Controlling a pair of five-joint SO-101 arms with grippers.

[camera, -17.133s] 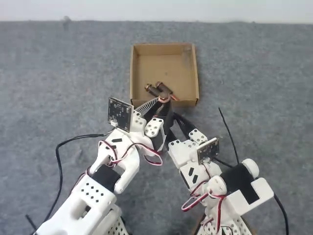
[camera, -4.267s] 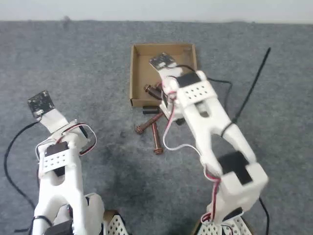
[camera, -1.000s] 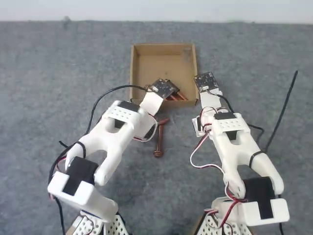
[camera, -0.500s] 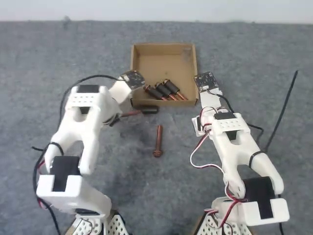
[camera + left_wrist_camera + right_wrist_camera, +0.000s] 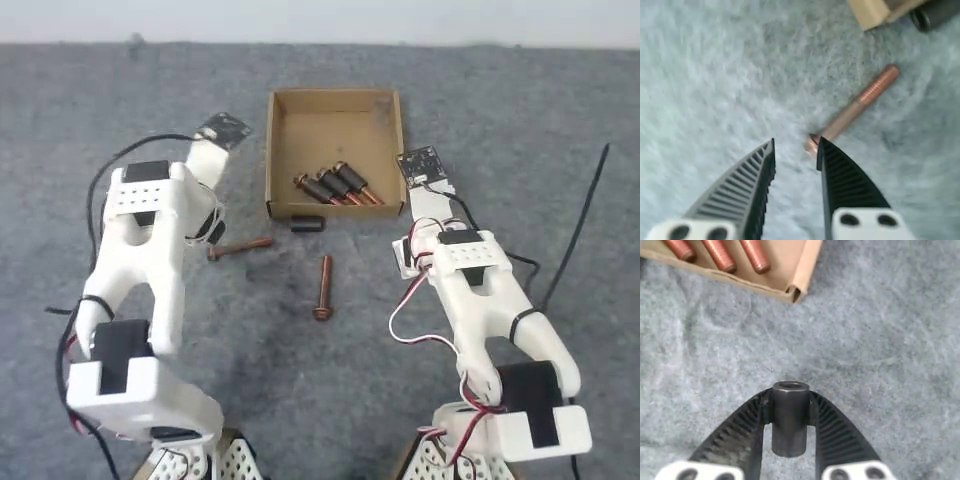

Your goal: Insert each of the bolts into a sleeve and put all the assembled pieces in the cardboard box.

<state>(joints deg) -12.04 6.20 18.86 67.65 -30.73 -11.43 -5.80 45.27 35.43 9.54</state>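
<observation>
Three assembled pieces (image 5: 335, 186) lying side by side inside the cardboard box (image 5: 335, 100), against the wall nearest the arms. Two loose bolts on the grey tabletop (image 5: 520, 120) outside that wall: first bolt (image 5: 240, 247) off the box's left corner, second bolt (image 5: 323, 287) farther out, pointing toward the box. Two sleeves: loose sleeve (image 5: 308, 224) lying just beside the box's near wall, gripped sleeve (image 5: 789, 425) held upright, clamped in the right end effector (image 5: 790, 395) near the box's right corner. Fingers of the left end effector (image 5: 796, 142) apart, low over the head of the first bolt, one fingertip just beside it.
</observation>
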